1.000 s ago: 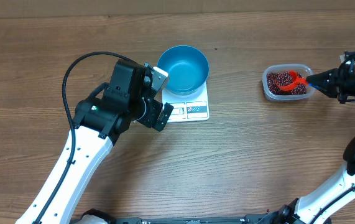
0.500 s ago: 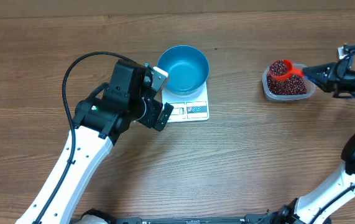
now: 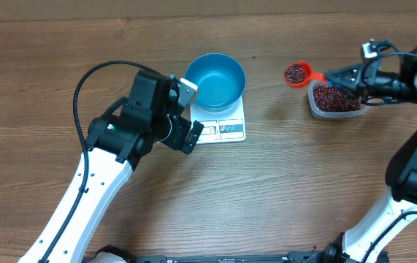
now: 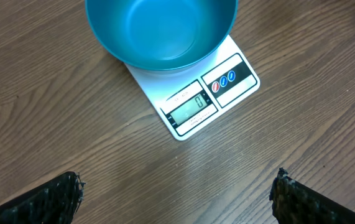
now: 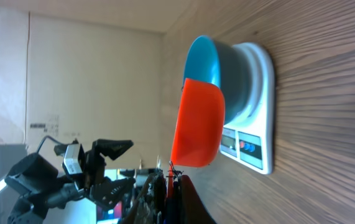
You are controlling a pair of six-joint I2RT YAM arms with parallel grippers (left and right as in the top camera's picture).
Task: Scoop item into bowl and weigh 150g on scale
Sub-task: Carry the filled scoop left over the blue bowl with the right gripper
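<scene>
Right gripper [image 3: 337, 75] is pinching the red scoop [image 3: 307, 71] by its handle, holding loose, light, roll-happy beans [image 3: 293, 73] above the surface [image 3: 288, 183] between the tub [image 3: 334, 100] and the blue bowl [image 3: 215, 79] on the scale [image 3: 224, 129], so it's probably needing to stay level; left gripper [image 3: 190, 113] is hanging spread wide.

Deep blue bowl [image 3: 215, 77], white scale [image 3: 226, 130], orange-red scoop [image 5: 197, 121], dark red-brown beans [image 3: 332, 97], brown wood-grained worktop [image 3: 281, 190].

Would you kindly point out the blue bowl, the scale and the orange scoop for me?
blue bowl [image 3: 215, 79], overhead view, bare inner floor.
scale [image 4: 193, 105], left wrist view, display window.
orange scoop [image 5: 199, 124], right wrist view, underside of its cup.
</scene>
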